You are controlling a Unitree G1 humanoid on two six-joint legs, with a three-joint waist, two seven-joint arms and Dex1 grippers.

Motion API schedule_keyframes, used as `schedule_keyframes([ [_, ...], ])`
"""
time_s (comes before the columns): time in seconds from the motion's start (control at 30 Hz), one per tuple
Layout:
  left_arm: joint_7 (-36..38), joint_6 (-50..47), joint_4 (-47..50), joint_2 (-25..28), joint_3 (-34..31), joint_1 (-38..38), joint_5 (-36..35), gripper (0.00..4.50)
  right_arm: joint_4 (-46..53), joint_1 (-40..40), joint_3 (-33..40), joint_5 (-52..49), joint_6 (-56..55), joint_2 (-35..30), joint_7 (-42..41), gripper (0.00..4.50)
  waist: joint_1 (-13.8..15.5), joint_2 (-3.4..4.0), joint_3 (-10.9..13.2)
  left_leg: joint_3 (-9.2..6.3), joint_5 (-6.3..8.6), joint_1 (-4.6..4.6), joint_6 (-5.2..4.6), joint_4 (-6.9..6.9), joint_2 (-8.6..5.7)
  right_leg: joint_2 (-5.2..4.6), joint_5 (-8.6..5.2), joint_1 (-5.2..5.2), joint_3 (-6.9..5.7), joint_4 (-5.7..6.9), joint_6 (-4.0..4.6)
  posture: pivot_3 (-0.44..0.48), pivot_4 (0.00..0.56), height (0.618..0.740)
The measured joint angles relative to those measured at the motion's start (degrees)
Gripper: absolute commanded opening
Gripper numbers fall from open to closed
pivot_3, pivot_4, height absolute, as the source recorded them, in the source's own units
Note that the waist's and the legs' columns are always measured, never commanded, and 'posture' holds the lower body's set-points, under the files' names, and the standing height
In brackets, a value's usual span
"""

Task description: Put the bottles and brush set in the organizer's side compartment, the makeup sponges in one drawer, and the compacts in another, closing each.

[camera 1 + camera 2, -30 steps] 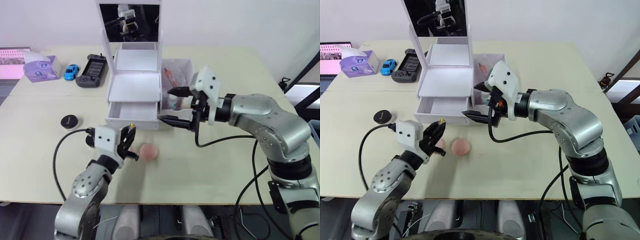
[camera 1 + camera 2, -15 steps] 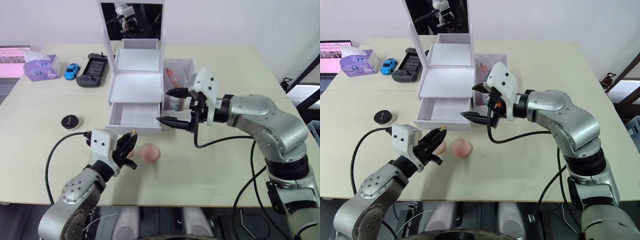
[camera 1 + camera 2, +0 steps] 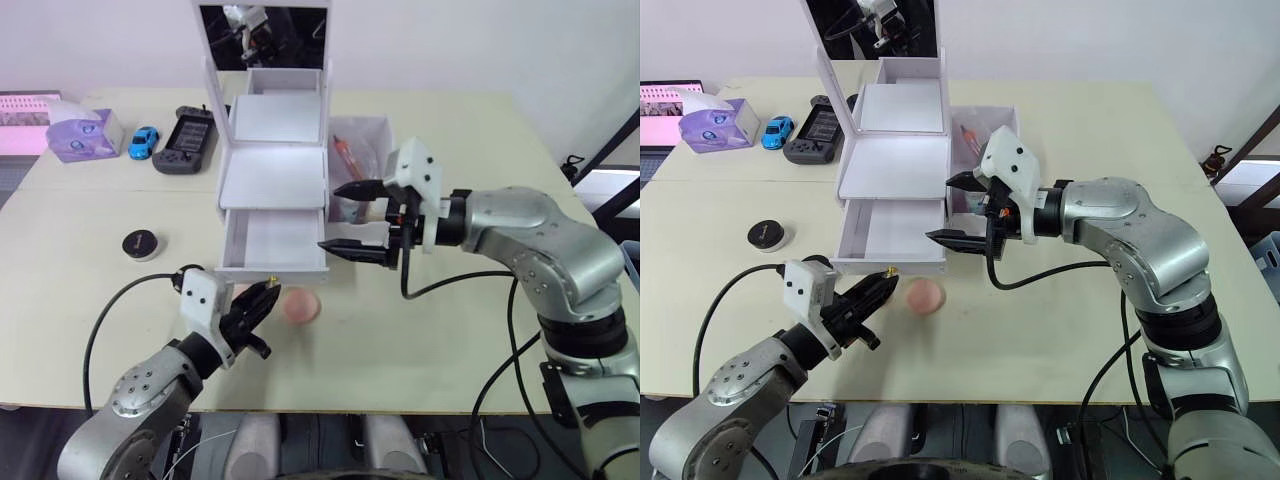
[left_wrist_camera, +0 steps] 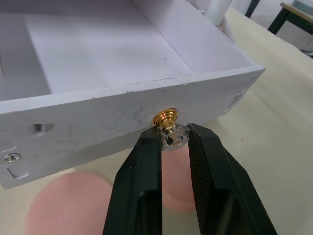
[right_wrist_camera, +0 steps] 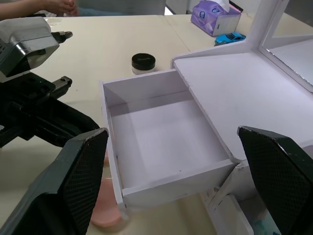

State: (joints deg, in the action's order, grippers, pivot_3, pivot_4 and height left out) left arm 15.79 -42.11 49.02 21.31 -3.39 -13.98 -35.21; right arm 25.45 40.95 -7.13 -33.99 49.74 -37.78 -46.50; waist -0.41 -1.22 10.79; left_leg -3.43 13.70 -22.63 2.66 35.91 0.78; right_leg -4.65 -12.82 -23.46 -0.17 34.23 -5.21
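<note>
One organizer [image 3: 272, 180] with one drawer [image 3: 272, 245] pulled open; two pink makeup sponges [image 4: 68, 210], side by side in the left wrist view; two black compacts [image 3: 140, 243]; one brush set [image 3: 345, 160] in the side compartment [image 3: 377, 130]; one purple tissue box [image 3: 82, 135], one blue toy car [image 3: 144, 142], one black handheld console [image 3: 186, 140]

Pale tabletop [image 3: 90, 215] carried white organizer [image 3: 272, 190], pink makeup sponge [image 3: 300, 305], black compacts [image 3: 139, 243], purple tissue box [image 3: 80, 135], blue toy car [image 3: 143, 142], black game controller [image 3: 186, 140].
</note>
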Motion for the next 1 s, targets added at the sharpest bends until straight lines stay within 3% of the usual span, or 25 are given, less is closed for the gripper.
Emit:
schedule_keyframes([
  [0.03,0.46,0.27,-0.61,0.01,-0.22,-0.19,-0.61,1.29,0.00,0.00,0.10,0.02,-0.10,-0.06,-0.06,4.50,0.00,0.00,0.00,0.00,0.00,0.00,0.00,0.00,0.00,0.00,0.00,0.00,0.00,0.00,0.00,0.000,0.150,0.740],
  [0.23,3.84,0.13,-1.71,0.27,-1.09,-0.59,-6.84,4.23,-0.30,0.00,0.25,0.06,-0.31,-0.09,-0.61,4.50,-0.24,0.00,0.01,0.00,0.00,0.01,0.00,0.03,0.05,0.04,0.02,-0.05,-0.01,0.05,0.02,0.000,0.150,0.740],
  [0.27,4.07,0.12,-1.67,0.50,-2.16,-0.26,-8.34,4.42,-0.34,0.00,0.34,0.02,-0.36,-0.13,-0.82,4.50,-0.24,0.00,0.01,0.00,0.00,0.03,0.00,0.03,0.06,0.04,0.02,-0.05,-0.01,0.07,0.03,0.000,0.150,0.740],
  [0.43,7.22,0.18,-1.80,6.09,-11.52,1.13,-19.41,4.42,-0.37,-1.41,3.40,-1.57,-0.93,-2.57,-3.77,4.50,-0.25,0.00,0.01,0.00,0.00,0.03,0.00,0.05,0.07,0.04,0.03,-0.05,-0.03,0.09,0.04,0.000,0.150,0.740],
  [0.63,18.57,0.29,-5.83,17.42,-24.83,-5.91,-26.88,4.42,-0.46,-6.33,7.16,-4.49,-1.75,-8.50,-9.68,4.50,-0.28,0.05,0.04,0.09,0.07,-0.01,-0.11,-0.01,0.07,0.02,0.03,-0.12,-0.01,-0.01,0.04,0.000,0.150,0.740],
  [0.73,26.20,0.40,-11.25,23.33,-30.22,-8.34,-26.42,4.42,-1.16,-8.02,9.98,-5.56,-2.53,-10.60,-11.91,4.50,-0.32,0.08,0.06,0.10,0.08,-0.01,-0.11,0.01,0.10,0.03,-0.02,-0.21,-0.02,-0.01,-0.04,0.000,0.150,0.740],
  [0.83,33.27,3.26,-21.41,28.67,-33.18,-6.18,-21.85,4.42,-3.40,-10.77,13.78,-5.45,-4.65,-13.26,-13.42,4.50,-0.14,0.10,0.07,0.11,0.09,-0.03,-0.08,0.10,0.11,0.00,-0.10,-0.46,-0.03,-0.09,-0.15,0.000,0.150,0.740],
  [1.0,41.81,12.30,-45.20,36.77,-32.55,4.85,-10.20,4.42,-7.53,-21.15,21.06,-3.09,-9.46,-15.20,-13.50,4.50,-0.28,0.08,0.02,0.36,0.08,-0.56,-0.09,0.13,0.08,-0.15,0.08,-0.88,-0.01,-0.21,0.13,0.000,0.150,0.740],
])
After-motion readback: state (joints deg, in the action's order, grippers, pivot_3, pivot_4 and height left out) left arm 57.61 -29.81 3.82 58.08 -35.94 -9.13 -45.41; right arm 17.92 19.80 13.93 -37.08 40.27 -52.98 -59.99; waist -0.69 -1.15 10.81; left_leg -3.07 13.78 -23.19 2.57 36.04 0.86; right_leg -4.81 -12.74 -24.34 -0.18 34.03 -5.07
